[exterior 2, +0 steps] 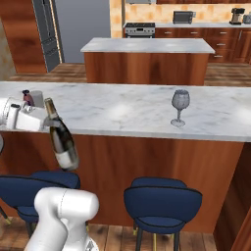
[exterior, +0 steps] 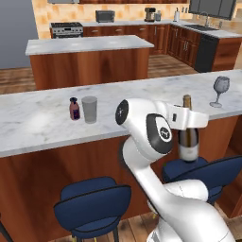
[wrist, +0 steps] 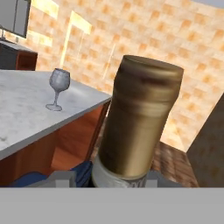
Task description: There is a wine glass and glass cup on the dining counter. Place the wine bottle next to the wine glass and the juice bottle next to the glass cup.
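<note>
Tool [exterior: 189, 119] jaws were clamped on the wine bottle's [exterior: 188, 139] neck, holding it slightly tilted in the air in front of the table [exterior: 42, 124], above the blue stools [exterior: 92, 201]. On the table stood the juice bottle [exterior: 74, 108] just beside the glass cup [exterior: 89, 109], with the wine glass [exterior: 220, 90] well apart to the right.

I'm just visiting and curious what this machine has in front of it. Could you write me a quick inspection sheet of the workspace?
Surface: dining counter, marble top, wood front.
Job's things: wine bottle off the counter, tilted, in front of its edge; wine glass upright on the counter; juice bottle beside glass cup.
Clutter: nothing seen.
Grippers: gripper shut on the wine bottle's neck.
Cables: nothing seen.
Surroundings: blue stools, island, stove.
</note>
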